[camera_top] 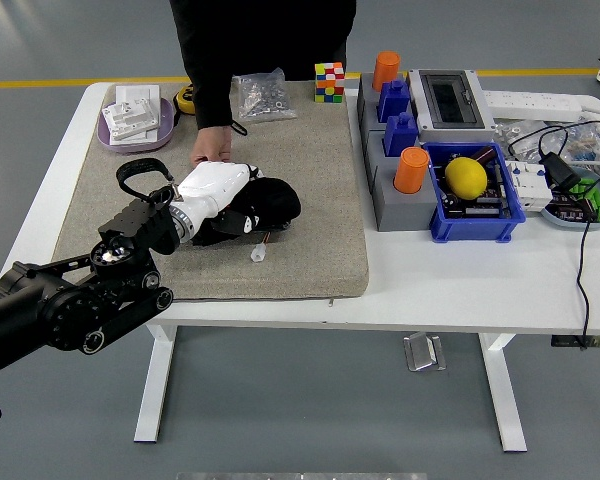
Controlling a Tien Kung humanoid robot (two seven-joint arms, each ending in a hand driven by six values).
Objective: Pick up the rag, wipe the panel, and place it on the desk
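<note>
Now the left hand (242, 203) is lying low over the grey mat (320, 170) on the white surface (460, 280), its white back turned up and its dark fingers curled down onto a black rag (278, 200), gripping it against the panel on the mat. The rag is sitting near the middle of the mat, bunched under and just beyond the fingertips, with a small white plug connector lying on the mat just in front of it. The left arm (70, 300) is reaching in from the lower left corner of the view.

A person in dark clothing is standing at the far side, and the person's hand (211, 150) is resting on the mat just behind the robot's wrist, close to it; whether the two are touching cannot be told.

Along the far edge of the mat a clear bag of small metal parts (263, 95) and a colourful cube (329, 81) are sitting near each other. Off the mat's far left corner a lilac tray (135, 135) is holding pale blocks. To the right of the mat, a grey stand is carrying orange cylinders (411, 170), and a blue bin (480, 222) beside it is holding a yellow lemon (466, 177).
</note>
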